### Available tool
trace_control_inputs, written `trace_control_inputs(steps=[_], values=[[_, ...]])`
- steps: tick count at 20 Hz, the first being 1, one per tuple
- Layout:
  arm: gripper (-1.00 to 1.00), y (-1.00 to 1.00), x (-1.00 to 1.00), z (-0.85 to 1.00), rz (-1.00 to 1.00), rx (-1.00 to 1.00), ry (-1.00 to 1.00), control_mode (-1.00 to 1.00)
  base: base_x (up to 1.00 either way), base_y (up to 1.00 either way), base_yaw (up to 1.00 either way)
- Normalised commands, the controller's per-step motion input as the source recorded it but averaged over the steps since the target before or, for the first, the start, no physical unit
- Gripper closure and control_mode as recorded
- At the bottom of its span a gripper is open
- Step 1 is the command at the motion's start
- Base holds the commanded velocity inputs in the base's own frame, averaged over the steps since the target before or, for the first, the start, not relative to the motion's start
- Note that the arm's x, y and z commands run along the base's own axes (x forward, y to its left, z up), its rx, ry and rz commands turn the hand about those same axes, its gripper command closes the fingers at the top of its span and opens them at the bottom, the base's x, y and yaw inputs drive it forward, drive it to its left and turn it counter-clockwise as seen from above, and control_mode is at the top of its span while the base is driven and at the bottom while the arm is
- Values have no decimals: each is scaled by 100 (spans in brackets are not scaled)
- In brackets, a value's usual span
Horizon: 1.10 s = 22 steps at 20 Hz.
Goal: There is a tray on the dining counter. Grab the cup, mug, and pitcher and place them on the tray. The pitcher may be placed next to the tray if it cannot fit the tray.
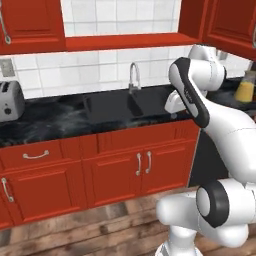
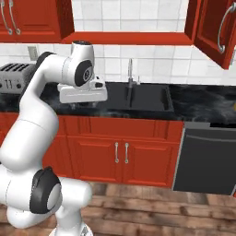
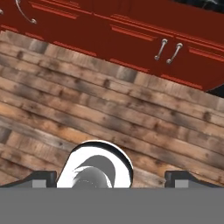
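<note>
Facing the sink worktop (image 1: 60, 117), your arm sits folded high above the floor with its gripper (image 3: 111, 178) spread wide and empty; the hand view looks down past both tips at bare wooden floor (image 3: 109, 113) and the red cabinet doors (image 3: 131, 43), so nothing lies between the jaws and nothing is near them.

The pitcher (image 1: 245, 89), with its orange-yellow juice, stands at the far right end of this worktop in the left base view, nearer the front edge and in plain view above the arm's upper link; it is well apart from the gripper, and you would judge it the nearest of the three things to fetch. A toaster (image 1: 10, 100) sits at the worktop's left end, against the tiled wall, and the sink (image 2: 145, 97) with its faucet (image 1: 133, 76) lies near the middle; a dishwasher (image 2: 205, 159) fronts the run to the right.

The cup, the mug, the tray and the dining counter cannot be placed from these pictures.

The jaws stand open, most likely because no pick has begun; the tucked pose suits a base that is travelling or turning; you are at the start of the task, with every item left to move; the next step probably calls for bringing the base rightward toward the pitcher.
</note>
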Motion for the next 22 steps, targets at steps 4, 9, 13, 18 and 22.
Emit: trace_control_inputs(steps=[4, 9, 13, 18, 22], values=[[-100, 0, 0, 0, 0, 0, 0, 100, 36, -100, 12], [-100, 0, 0, 0, 0, 0, 0, 100, 32, -100, 10], [-100, 0, 0, 0, 0, 0, 0, 100, 31, -100, 8], [-100, 0, 0, 0, 0, 0, 0, 100, 36, -100, 7], [-100, 0, 0, 0, 0, 0, 0, 100, 42, -100, 7]])
